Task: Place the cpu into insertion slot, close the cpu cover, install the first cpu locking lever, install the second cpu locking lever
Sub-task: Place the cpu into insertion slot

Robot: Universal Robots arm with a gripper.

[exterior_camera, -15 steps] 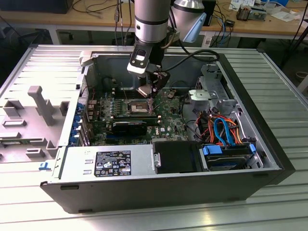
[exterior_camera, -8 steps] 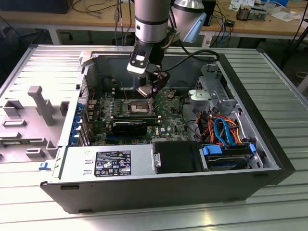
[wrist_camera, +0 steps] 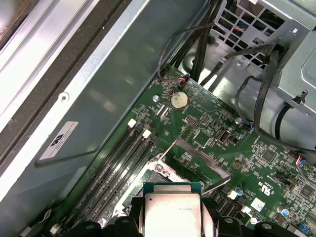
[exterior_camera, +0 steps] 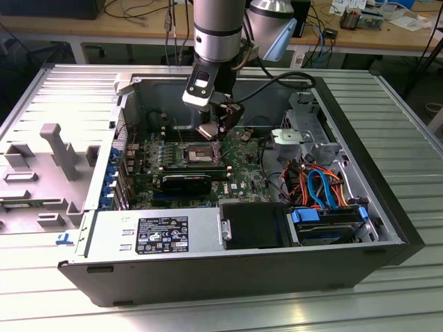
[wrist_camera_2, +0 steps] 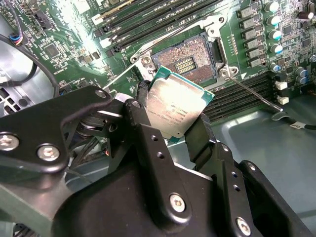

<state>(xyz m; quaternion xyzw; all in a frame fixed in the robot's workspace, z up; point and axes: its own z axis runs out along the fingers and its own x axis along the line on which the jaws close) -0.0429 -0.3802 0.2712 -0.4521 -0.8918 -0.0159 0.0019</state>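
The gripper [wrist_camera_2: 170,118] is clamping the cpu [wrist_camera_2: 177,106] by two opposite edges, holding it tilted close above the open insertion slot [wrist_camera_2: 190,58] on the green motherboard [wrist_camera_2: 69,34]. The cpu is probably light, stiff and fragile, best gripped by its edges, clear of contacts.

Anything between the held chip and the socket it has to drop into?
Nothing visible does. The chip, clamped between the fingers, hangs tilted just beside the bare socket. In the first wrist view the cover frame is swung open off it.
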